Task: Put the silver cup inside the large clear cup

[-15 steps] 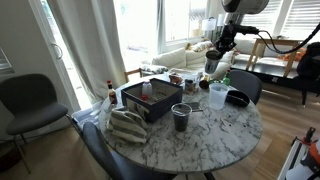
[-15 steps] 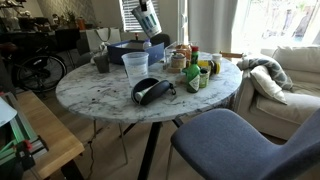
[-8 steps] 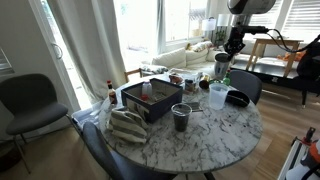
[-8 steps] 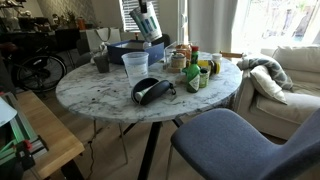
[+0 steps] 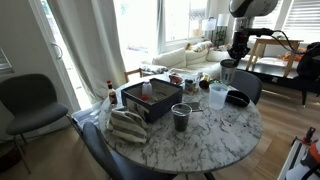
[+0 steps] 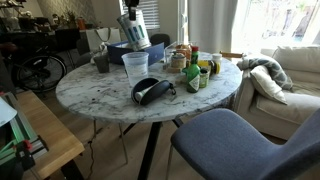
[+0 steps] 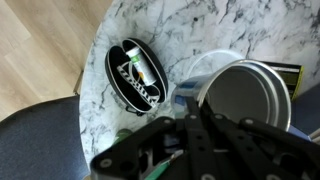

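Silver cup (image 7: 247,95): a pale grey metal tumbler with no handle. In the wrist view its mouth faces the camera, showing a bright thin rim and a dull, even grey inside. It is off the table, carried in the air.

Gripper (image 5: 230,63): pinching the silver cup. In the wrist view the dark fingers (image 7: 205,125) run up to the cup's near rim and cover its 6 o'clock portion. The exact contact points cannot be made out.

Position: in an exterior view the silver cup (image 5: 228,72) hangs above the clear cup (image 5: 217,96), offset towards 1 o'clock and close to its rim. In the other exterior view the silver cup (image 6: 130,31) sits near 12 o'clock of the clear cup (image 6: 135,67), apart from it and large and plainly visible.

Clear cup: upright on the marble table (image 5: 205,140), a pale bluish-white and translucent. In the wrist view only an arc of its rim and wall (image 7: 200,78) shows, at 10 to 12 o'clock of the silver cup; the rest is hidden behind it.

Surroundings: an open black glasses case lies at 9 o'clock of the clear cup in the wrist view, and a small white bottle lies in it. A dark tumbler (image 5: 181,117) stands at 8 o'clock of the clear cup, apart from it. A yellow-green item at the wrist view's right edge is cut off and cannot be identified.
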You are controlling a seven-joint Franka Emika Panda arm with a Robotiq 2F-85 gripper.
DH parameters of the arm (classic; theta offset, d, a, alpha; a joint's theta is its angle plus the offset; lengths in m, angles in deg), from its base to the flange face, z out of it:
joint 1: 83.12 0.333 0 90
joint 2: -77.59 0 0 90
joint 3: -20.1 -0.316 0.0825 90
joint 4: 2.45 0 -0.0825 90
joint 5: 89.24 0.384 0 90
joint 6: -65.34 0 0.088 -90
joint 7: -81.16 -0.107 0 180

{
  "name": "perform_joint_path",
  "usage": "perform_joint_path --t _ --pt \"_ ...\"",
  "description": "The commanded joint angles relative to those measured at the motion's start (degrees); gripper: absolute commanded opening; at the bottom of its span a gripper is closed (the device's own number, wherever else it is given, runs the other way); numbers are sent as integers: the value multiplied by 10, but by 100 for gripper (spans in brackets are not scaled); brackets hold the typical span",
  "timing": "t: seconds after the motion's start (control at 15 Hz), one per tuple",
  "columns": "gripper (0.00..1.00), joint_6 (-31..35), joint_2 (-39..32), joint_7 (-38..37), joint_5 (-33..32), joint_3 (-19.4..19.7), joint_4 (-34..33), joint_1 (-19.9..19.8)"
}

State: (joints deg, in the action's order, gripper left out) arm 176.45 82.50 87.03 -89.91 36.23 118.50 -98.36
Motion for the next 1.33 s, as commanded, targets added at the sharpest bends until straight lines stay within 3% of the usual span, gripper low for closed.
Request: perform_joint_path --t 0.0,0.6,1.27 --pt "1 -21 22 6 6 -3 28 2" --pt "1 0 18 -11 64 -18 44 16" --pt "1 40 -30 -48 60 -13 31 6"
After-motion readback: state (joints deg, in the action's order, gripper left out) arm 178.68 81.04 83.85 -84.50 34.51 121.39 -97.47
